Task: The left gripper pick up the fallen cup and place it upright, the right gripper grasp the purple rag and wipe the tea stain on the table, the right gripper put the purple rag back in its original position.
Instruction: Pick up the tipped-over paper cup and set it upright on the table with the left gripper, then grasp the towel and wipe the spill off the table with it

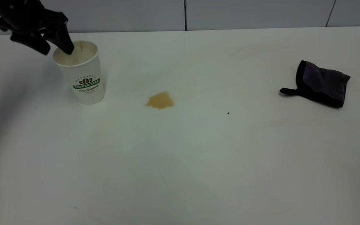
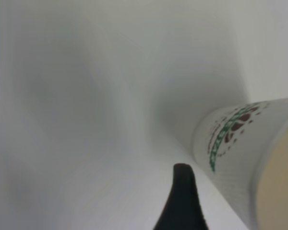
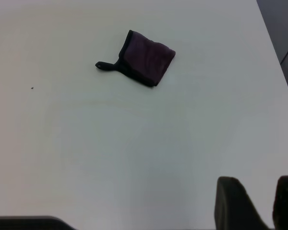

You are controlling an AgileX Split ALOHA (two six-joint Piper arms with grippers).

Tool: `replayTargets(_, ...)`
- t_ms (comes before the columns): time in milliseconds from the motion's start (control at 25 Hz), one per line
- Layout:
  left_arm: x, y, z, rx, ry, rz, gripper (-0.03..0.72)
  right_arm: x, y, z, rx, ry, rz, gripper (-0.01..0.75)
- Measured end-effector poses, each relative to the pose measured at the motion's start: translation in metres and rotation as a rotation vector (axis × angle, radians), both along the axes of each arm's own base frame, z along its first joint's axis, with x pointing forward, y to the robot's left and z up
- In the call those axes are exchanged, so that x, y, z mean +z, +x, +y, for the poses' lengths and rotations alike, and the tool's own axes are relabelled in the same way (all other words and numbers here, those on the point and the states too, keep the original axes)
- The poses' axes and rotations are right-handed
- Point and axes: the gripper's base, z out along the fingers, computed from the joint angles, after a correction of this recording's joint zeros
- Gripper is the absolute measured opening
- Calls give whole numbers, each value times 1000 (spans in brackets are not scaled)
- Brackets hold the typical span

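Note:
The cup (image 1: 84, 78) stands upright at the table's far left, its logo facing the camera and its inside tan-stained. My left gripper (image 1: 55, 48) is at its rim, open: one finger is over the mouth, the other outside on the left. In the left wrist view one finger (image 2: 182, 201) shows, with a strip of table between it and the cup wall (image 2: 240, 139). The tea stain (image 1: 160, 100) lies right of the cup. The purple rag (image 1: 322, 82) lies folded at the far right, also in the right wrist view (image 3: 146, 57). My right gripper (image 3: 259, 201) is open, well away from the rag and above the table.
The white table (image 1: 198, 162) fills the exterior view. A tiny black speck (image 1: 228, 113) lies between stain and rag and shows in the right wrist view (image 3: 32, 87). A grey panelled wall (image 1: 245, 12) runs behind the table's far edge.

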Motion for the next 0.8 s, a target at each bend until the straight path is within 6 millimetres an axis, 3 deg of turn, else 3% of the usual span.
replayTargets(240,104,-17,-1,-24,0,-169,623,0,0,0,0,0,0,239)
replayTargets(480,193,-66,-1,-100,45,-218,538,0,0,0,0,0,0,239)
replayTargets(640,236,-105,-1,-141,76,-217,491,0,0,0,0,0,0,239)
replayTargets(800,264,-138,-1,-157,89,-198,458,0,0,0,0,0,0,239)
